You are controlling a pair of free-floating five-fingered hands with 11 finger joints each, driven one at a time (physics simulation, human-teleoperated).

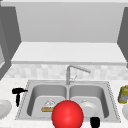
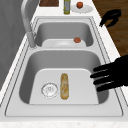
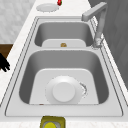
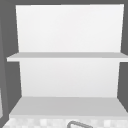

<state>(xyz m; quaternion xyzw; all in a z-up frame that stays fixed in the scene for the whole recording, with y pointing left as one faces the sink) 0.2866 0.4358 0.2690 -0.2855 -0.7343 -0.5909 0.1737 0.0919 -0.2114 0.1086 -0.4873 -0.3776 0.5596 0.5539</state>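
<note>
Your left hand (image 1: 18, 93) hovers over the speckled table, fingers straight and spread, just left of the brushed-steel sink (image 1: 25, 100). A crusty oblong bread roll (image 2: 64, 85) lies in the left basin. Your right hand (image 1: 95, 122) shows at the sink's front rim; I cannot tell its fingers.

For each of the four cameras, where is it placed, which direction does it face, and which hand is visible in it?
Front view: faces the double sink; left hand and right hand show.
Left side view: looks along the sink from its left; near hand, far hand.
Right side view: from the right; a hand at the edge.
Upper view: faces shelves.
Shared: faucet, bread.
</note>
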